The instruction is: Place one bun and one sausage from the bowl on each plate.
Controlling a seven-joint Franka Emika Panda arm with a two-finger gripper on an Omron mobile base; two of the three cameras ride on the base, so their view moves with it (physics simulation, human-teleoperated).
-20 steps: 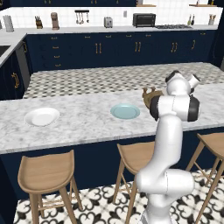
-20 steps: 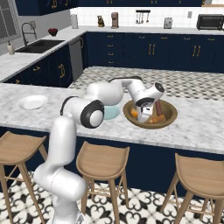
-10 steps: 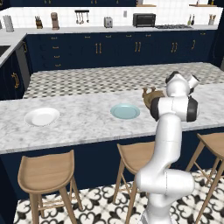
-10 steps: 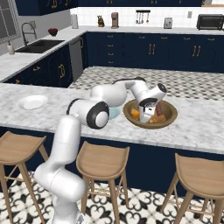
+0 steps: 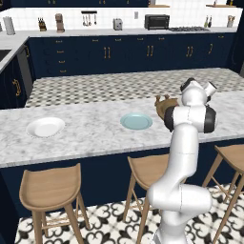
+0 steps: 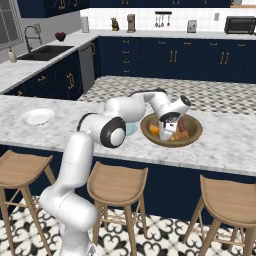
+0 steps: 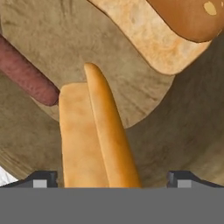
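A grey-veined marble island (image 5: 90,136) fronts three wooden stools (image 6: 117,184) on a black-and-white patterned floor (image 5: 109,224), with navy cabinets (image 5: 119,55) and a toaster oven (image 5: 156,21) along the back wall.

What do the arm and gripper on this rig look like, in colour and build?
The arm is made of glossy white rounded links with dark, nearly black joint caps, one large cap showing at the elbow. No cables or markings are visible. The gripper has two small dark finger tips with pale grey insets.
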